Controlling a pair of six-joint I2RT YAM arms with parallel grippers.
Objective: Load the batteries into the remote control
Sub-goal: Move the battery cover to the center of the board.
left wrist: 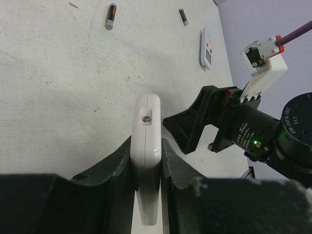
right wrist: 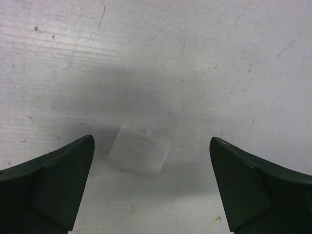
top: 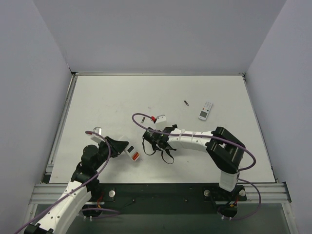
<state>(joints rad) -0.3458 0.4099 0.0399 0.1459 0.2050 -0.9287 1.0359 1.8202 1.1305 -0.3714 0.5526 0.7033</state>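
Presently, left hand (left wrist: 146,163): clamped tight on the one red-fronted, white-sided rectangular remote control (left wrist: 147,122), held edgewise at front-left.
Right hand (right wrist: 151,141): spread wide, empty, over one translucent plastic cover (right wrist: 139,151).
Desk (top: 107,97): two small dark cylinders (left wrist: 111,16), one white-faced remote (left wrist: 206,48).

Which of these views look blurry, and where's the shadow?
Right wrist view: a soft shadow darkens the table around the translucent plastic piece. Left wrist view: the near fingers clamping the remote control are dark and blurred. Top view: even light, no glare.
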